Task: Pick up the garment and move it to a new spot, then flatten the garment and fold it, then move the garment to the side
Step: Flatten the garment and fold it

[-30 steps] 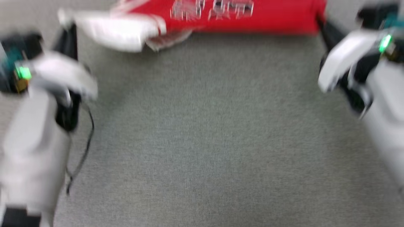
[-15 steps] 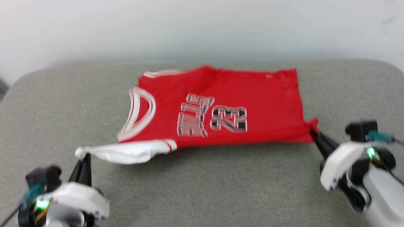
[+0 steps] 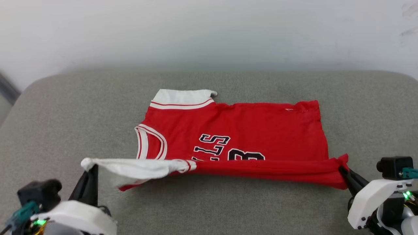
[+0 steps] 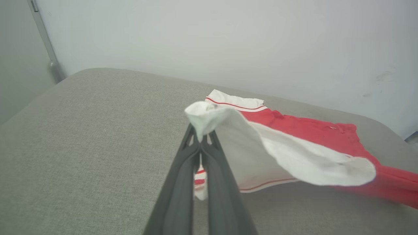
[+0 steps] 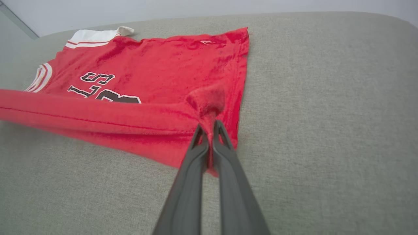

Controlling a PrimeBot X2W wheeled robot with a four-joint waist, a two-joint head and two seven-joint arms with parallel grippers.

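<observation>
**Left gripper.** The left gripper [image 4: 201, 139] is fully closed. Its two long dark fingers are pressed together, and a bunched tip of white cloth is pinched between the jaws. This cloth is the end of the near sleeve [image 3: 137, 167] of the garment [image 3: 248, 130], a red jersey-style knit T-shirt with white short sleeves, red-and-white striped trim and black, white-outlined characters on the chest. From the left jaws the near sleeve runs off to the robot's right, raised clear of the surface, and joins the red body.

**Right gripper.** The right gripper [image 5: 209, 127] is also fully closed. Its jaws clamp a puckered knot of red fabric at the near hem corner. From these jaws a rolled red edge [image 3: 267, 167] runs to the robot's left, towards the left jaws. The near edge of the garment therefore spans the gap between the two pairs of jaws, lifted and drawn into a nearly straight line. It covers the lower part of the chest characters.

**Garment position.** Beyond both pairs of jaws, the rest of the garment lies flat on the grey woven padded surface [image 3: 228, 209].
- The far sleeve [image 3: 183, 97], white with red stripes, lies flat beyond the left jaws and to their right.
- The striped neckline [image 3: 150, 143] lies just beyond the held near sleeve.
- The far hem corner [image 3: 310, 106] lies beyond the right jaws, slightly to their left.

A pale wall [image 3: 209, 32] rises behind the surface, well beyond both jaws.
</observation>
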